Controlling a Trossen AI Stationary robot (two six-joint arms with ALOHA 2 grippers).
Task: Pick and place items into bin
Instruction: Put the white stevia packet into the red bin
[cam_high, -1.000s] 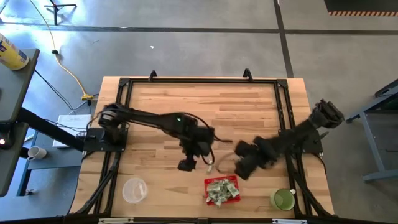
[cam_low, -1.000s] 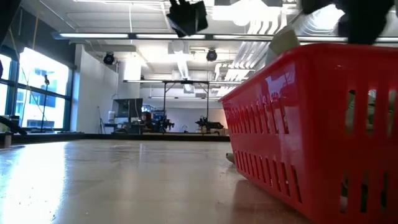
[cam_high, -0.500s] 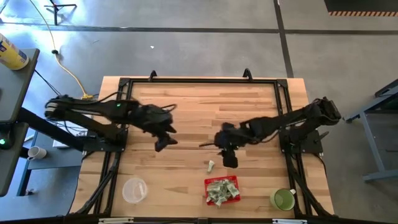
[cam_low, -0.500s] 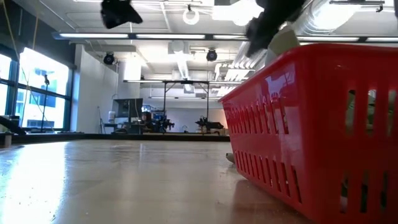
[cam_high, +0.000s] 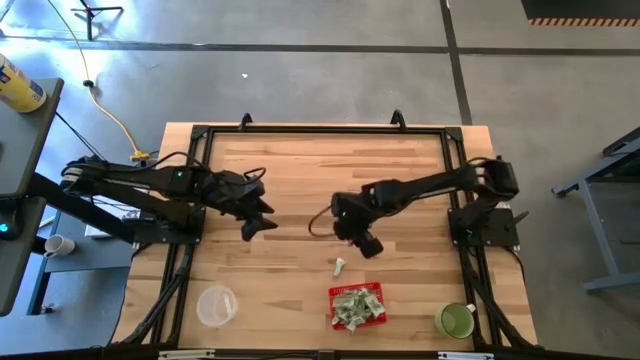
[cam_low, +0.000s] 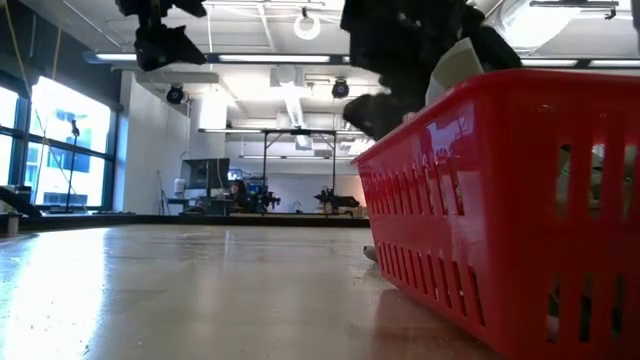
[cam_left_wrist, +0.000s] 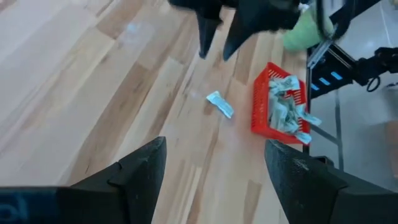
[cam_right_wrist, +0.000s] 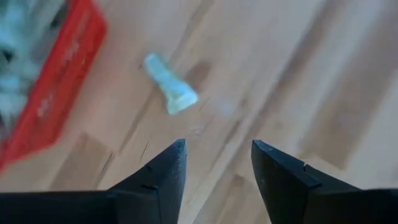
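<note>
The bin is a small red mesh basket (cam_high: 357, 305) near the table's front edge, and several pale green-and-white wrapped items (cam_left_wrist: 285, 107) lie in it. One loose item (cam_high: 339, 266) lies flat on the wood just beyond the basket's far left corner, also seen as the item (cam_right_wrist: 169, 92) in the right wrist view. My right gripper (cam_high: 366, 245) hangs open above the table, slightly right of and beyond that item, pointing steeply down. My left gripper (cam_high: 254, 225) is open and hangs over the table's left middle, with nothing between its fingers (cam_left_wrist: 149, 163).
A clear round container (cam_high: 216, 305) stands at the front left and a green cup (cam_high: 455, 320) at the front right. A black frame (cam_high: 325, 130) runs around the tabletop. Bare wood lies between the two arms and toward the far edge.
My left gripper has drawn back from beside the loose item toward the table's left and far side, turning as it went. My right gripper has swung from the right toward the table's middle, rolled about, and now hangs by the loose item. The item and basket have stayed put.
</note>
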